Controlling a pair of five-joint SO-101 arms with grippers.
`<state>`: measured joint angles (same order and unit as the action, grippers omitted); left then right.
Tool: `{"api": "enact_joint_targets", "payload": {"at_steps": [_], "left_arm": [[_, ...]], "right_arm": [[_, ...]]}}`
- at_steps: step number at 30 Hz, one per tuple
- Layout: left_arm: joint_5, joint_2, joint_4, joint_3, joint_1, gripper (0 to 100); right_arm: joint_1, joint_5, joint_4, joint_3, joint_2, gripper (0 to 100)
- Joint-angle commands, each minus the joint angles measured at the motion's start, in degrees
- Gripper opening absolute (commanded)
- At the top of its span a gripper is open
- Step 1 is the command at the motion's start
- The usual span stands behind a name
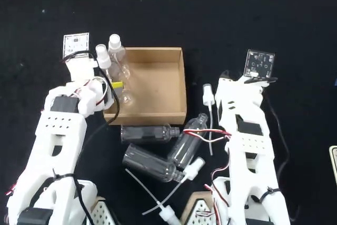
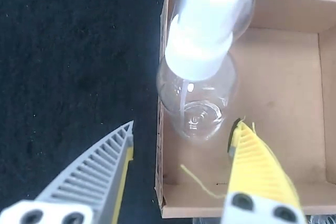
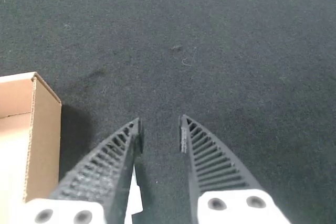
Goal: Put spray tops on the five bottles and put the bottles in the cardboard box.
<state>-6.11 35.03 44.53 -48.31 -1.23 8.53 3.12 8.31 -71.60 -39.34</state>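
- The left gripper (image 2: pixel 184 124) hangs released at the left wall of the cardboard box (image 1: pixel 158 85), jaws spread either side of it, gripping nothing.
- Just past its tips a capped bottle (image 2: pixel 197 98) stands inside the box, with a second capped bottle (image 1: pixel 117 51) right alongside.
- The right gripper (image 3: pixel 160 120) sits over bare surface (image 3: pixel 236 51), jaws slightly parted and empty, a loose spray top (image 1: pixel 209 96) just beside it.
- Three uncapped bottles (image 1: pixel 150 133) lie near the box's front wall, with two more spray tops (image 1: pixel 194 167) close by.
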Motion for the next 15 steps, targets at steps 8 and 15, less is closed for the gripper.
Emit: {"api": "enact_joint_targets", "payload": {"at_steps": [8,15], "left_arm": [[0.00,0.79,-2.02,0.48,3.65,28],[0.35,0.88,-1.93,1.01,4.79,28]], "right_arm": [[-0.26,-0.53,-1.67,0.66,0.31,10.2],[-0.26,-0.53,-1.67,0.57,0.31,10.2]]}}
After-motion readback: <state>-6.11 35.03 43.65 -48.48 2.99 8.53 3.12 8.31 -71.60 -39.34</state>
